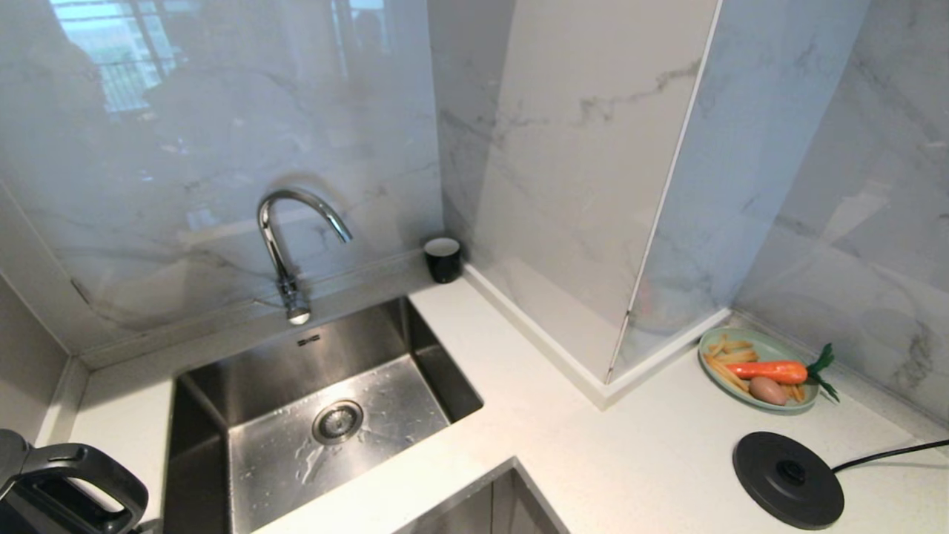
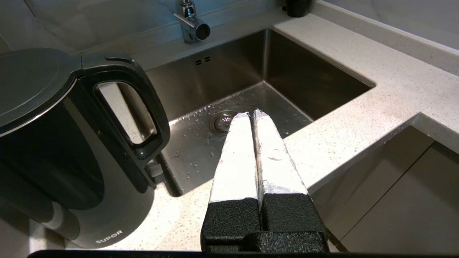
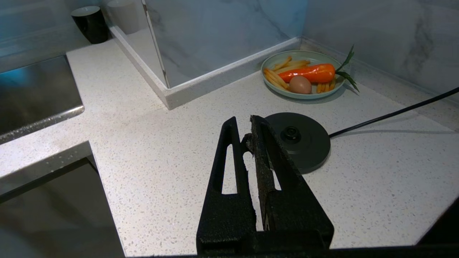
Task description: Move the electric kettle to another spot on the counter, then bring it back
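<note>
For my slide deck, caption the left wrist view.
Shut left end effector hovers beside the kettle, which stands on the counter by the sink.

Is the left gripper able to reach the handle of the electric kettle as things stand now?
Probably yes. The electric kettle stands on the counter beside the left gripper, handle facing it, nothing between. Its fingers are shut, so they must open first.

open counter [image 1: 563, 437], power base [image 1: 787, 479] right, sink [image 1: 311, 415] left

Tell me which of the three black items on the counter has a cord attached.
The flat round power base on the right, near the plate. The electric kettle left of the sink and the small cup show no cord.
</note>
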